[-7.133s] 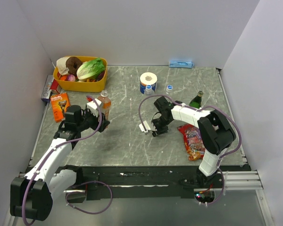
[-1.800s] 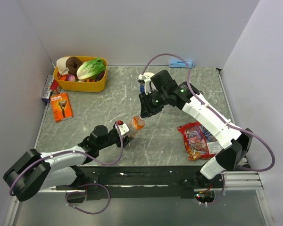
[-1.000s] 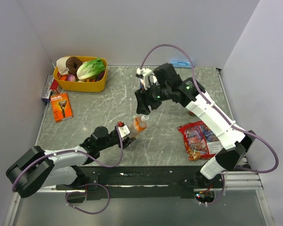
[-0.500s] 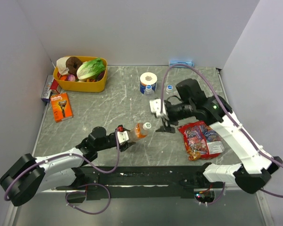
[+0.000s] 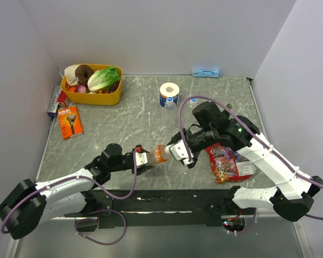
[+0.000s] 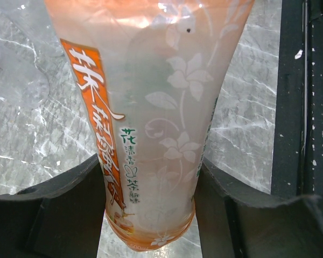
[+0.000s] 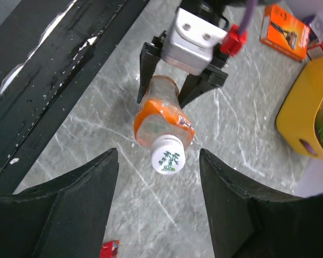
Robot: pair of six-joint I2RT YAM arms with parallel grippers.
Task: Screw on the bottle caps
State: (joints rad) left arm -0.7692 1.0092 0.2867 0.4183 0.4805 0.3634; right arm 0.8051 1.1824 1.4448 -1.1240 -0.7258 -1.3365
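Note:
The orange drink bottle (image 5: 160, 153) lies level above the table's front middle. My left gripper (image 5: 149, 156) is shut on its lower body (image 6: 151, 118), one finger (image 6: 59, 204) on each side. A white cap with green print (image 7: 167, 159) sits on its neck. My right gripper (image 5: 175, 152) faces that cap end-on. It stands open, its fingers (image 7: 81, 199) wide on either side and apart from the cap. Two small clear bottles with blue caps stand at the back. One (image 5: 169, 103) is beside the toilet roll and the other (image 5: 193, 100) is to its right.
A yellow basket (image 5: 70, 97) of lettuce and food stands back left, with an orange razor box (image 5: 70, 121) in front of it. The toilet roll (image 5: 169, 91) is back centre. A red snack packet (image 5: 224, 161) lies under the right arm. A blue item (image 5: 206, 72) lies by the back wall.
My right arm rose from low over the table until its open jaws faced the bottle's cap. My left gripper kept hold and tipped the bottle level.

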